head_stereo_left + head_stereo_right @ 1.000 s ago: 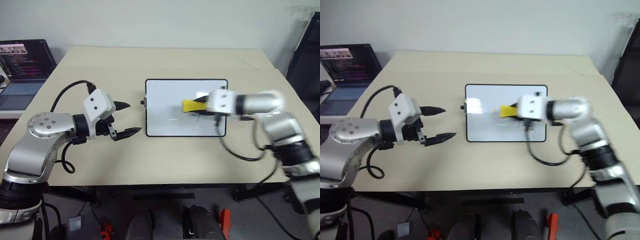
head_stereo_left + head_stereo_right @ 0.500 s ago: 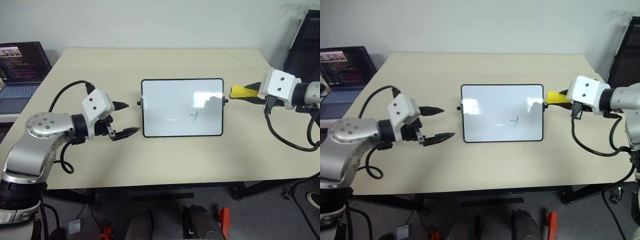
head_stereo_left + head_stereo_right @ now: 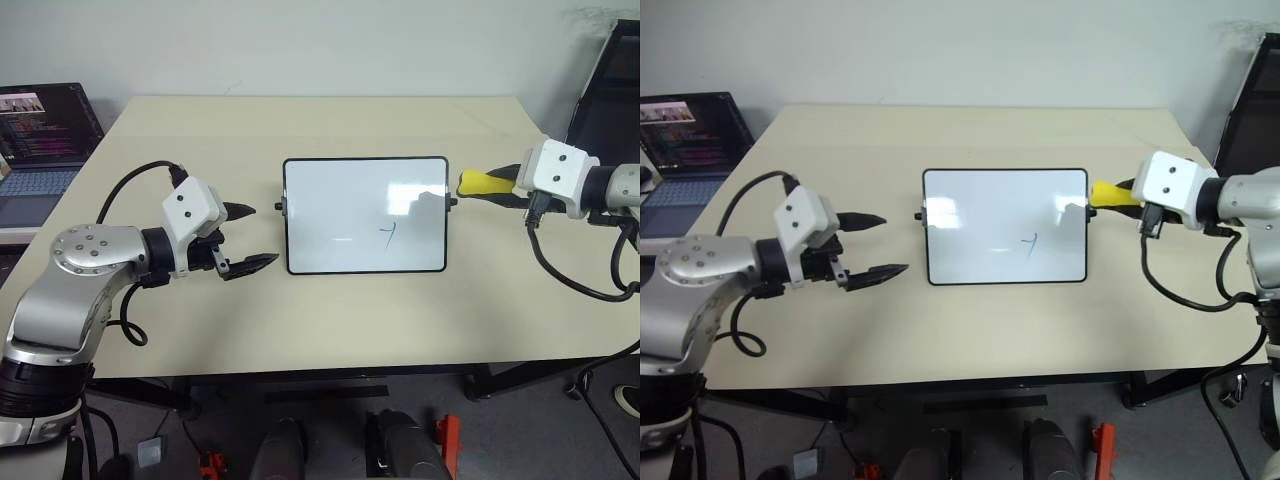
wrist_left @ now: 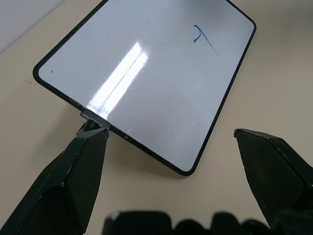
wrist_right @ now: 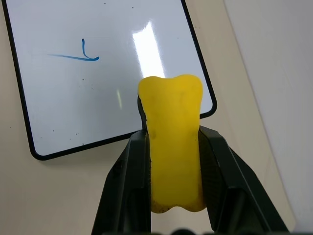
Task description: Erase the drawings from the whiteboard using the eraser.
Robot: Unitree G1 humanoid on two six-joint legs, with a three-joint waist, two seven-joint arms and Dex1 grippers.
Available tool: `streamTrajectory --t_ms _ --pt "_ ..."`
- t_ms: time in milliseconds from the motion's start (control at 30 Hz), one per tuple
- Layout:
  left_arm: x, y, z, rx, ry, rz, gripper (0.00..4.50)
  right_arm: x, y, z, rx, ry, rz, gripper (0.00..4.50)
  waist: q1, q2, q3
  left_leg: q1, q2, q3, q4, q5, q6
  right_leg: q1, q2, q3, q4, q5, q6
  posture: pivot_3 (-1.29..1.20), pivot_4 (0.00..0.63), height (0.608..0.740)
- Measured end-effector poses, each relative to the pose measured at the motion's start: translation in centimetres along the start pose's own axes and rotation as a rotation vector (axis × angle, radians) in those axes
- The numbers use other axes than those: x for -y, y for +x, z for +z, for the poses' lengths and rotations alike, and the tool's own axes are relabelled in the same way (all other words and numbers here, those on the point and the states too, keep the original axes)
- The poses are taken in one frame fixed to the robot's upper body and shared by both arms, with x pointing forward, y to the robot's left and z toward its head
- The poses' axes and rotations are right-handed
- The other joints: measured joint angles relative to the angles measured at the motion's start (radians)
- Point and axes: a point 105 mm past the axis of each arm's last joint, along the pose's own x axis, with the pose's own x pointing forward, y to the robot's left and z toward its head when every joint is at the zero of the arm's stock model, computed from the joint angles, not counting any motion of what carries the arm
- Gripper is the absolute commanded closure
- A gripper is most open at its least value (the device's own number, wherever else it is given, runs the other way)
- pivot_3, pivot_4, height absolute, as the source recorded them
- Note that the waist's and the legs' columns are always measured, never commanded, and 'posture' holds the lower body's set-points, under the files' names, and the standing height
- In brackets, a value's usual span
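Beige worktop (image 3: 330,320) fills my view, whiteboard (image 3: 365,215) at centre bearing one blue mark (image 3: 388,235). Right pincer (image 5: 171,142) clamps the eraser (image 3: 483,182) right of it; left pincer (image 3: 248,238) gapes.

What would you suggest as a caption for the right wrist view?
Right gripper holding the yellow eraser above the whiteboard, one blue mark left.
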Motion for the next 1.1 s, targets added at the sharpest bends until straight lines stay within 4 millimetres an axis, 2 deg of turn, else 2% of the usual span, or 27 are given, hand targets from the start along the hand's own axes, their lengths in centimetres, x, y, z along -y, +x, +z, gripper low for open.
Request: streamTrajectory --t_ms 467,667,800,900,1100 --pt "0.0 0.0 0.0 0.000 0.000 -0.001 0.00 -0.2 0.4 0.4 0.030 0.017 0.006 3.51 -0.001 0.000 0.000 0.000 0.000 0.000 0.000 0.000 0.000 0.000 0.000 0.000 0.000 0.000 0.000 0.00 0.150 0.740" --pt "0.1 0.2 0.1 0.002 0.004 -0.009 0.00 -2.3 3.9 3.8 0.216 0.093 0.052 3.51 -0.004 0.000 0.000 0.000 0.000 -0.001 0.001 0.000 0.000 0.000 0.001 0.000 0.002 0.000 0.000 0.00 0.150 0.740" --pt "0.1 0.3 0.3 0.007 0.006 -0.010 0.00 -2.9 6.0 5.8 0.315 0.142 0.047 3.51 -0.002 0.000 0.000 0.000 0.000 -0.001 0.001 0.000 0.000 0.000 0.000 0.000 0.001 0.001 0.001 0.00 0.150 0.740" --pt "0.2 0.5 0.2 0.013 0.000 -0.014 0.00 -3.1 7.5 5.7 0.344 0.214 0.019 3.51 -0.001 0.000 0.000 0.000 0.000 -0.001 0.001 0.000 0.000 0.001 0.000 0.000 0.001 0.001 0.001 0.00 0.150 0.740" --pt "0.3 0.6 0.1 0.014 -0.006 -0.021 0.00 -3.9 10.4 3.9 0.294 0.270 -0.032 3.51 -0.001 0.000 0.000 0.000 0.000 -0.001 0.001 0.000 0.000 0.000 0.000 0.000 0.001 0.001 0.001 0.00 0.150 0.740"
